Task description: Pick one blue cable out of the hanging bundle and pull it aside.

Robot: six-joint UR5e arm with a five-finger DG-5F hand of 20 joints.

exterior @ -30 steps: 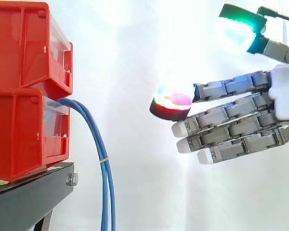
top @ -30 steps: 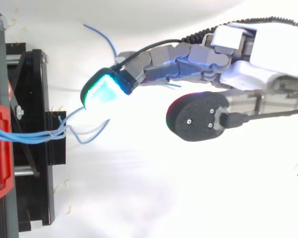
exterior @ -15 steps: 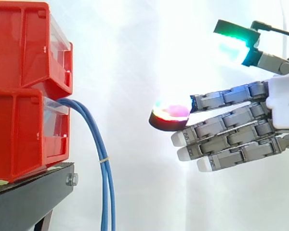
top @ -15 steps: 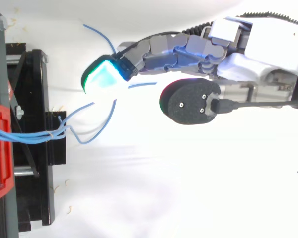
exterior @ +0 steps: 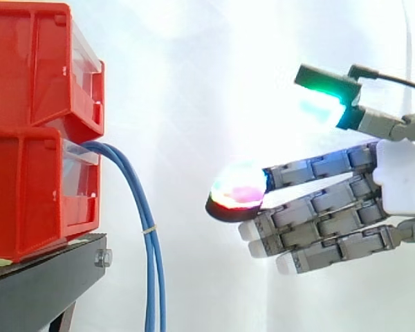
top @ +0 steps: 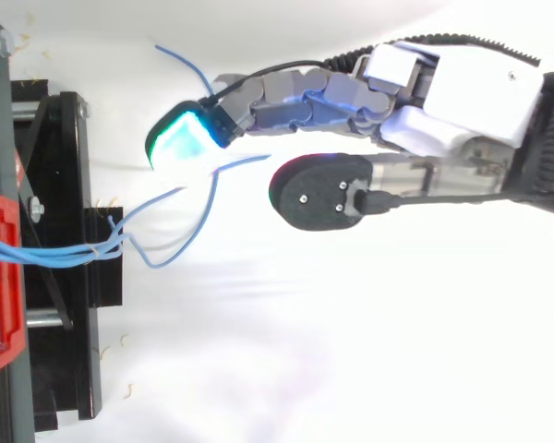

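A bundle of blue cables comes out of the lower red bin and hangs down past the black stand, tied by a small band. From above, the cables fan out to loose ends on the white floor. My hand hovers to the right of the bundle, apart from it, with its fingers straight and pointing left and its thumb raised above. It holds nothing. In the top view the hand reaches in from the right, its green-glowing fingertip above the loose cable ends.
Two red bins are stacked at the left, the upper bin on the lower. A white curtain fills the background. Open space lies between the hanging cables and my hand.
The hand has moved left toward the cables and dropped a little lower. Its fingers stay straight. The cables have not moved.
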